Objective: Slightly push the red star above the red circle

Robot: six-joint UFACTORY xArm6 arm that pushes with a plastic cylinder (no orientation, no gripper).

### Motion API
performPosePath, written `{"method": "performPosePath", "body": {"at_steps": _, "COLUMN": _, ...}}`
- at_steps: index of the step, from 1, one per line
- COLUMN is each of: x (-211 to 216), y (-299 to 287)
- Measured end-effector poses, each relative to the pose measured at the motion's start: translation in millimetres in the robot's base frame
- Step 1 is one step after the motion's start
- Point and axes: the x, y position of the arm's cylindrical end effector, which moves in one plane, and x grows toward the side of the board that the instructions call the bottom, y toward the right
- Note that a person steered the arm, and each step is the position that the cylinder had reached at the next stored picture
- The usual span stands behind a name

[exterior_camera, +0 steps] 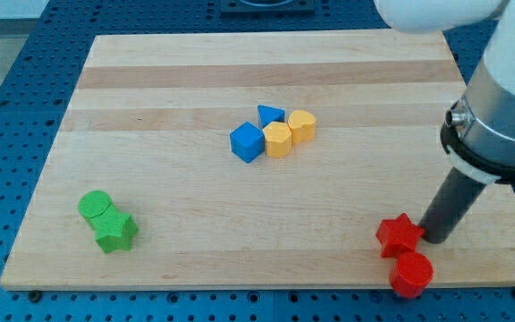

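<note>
At the view's left a green cylinder (95, 206) touches a green star (115, 232). In the middle cluster a blue cube (248, 142), blue triangle (271, 114) and two yellow blocks (290, 132) (matte, chunky). At the right, the red star (399, 235) sits just above the red circle (411, 273), touching it. Our tip (436, 238) holds nothing and rests against the star's right side, placed, we judge, to nudge it.

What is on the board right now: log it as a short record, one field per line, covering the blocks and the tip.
red pair: red star directly above red circle, at the view's bottom right, edges close or touching
my tip: my tip at the red star's right side, touching or nearly so
centre cluster: blue cube, blue triangle, yellow hexagon, yellow heart
bottom left: green circle against green star
surface: wooden board
</note>
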Motion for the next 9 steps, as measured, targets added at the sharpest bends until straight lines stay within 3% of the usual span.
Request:
{"method": "performPosePath", "body": {"at_steps": 3, "x": -51, "y": 44}}
{"method": "performPosePath", "body": {"at_steps": 6, "x": -51, "y": 21}}
{"method": "performPosePath", "body": {"at_steps": 8, "x": -43, "y": 85}}
{"method": "performPosePath", "body": {"at_steps": 9, "x": -27, "y": 89}}
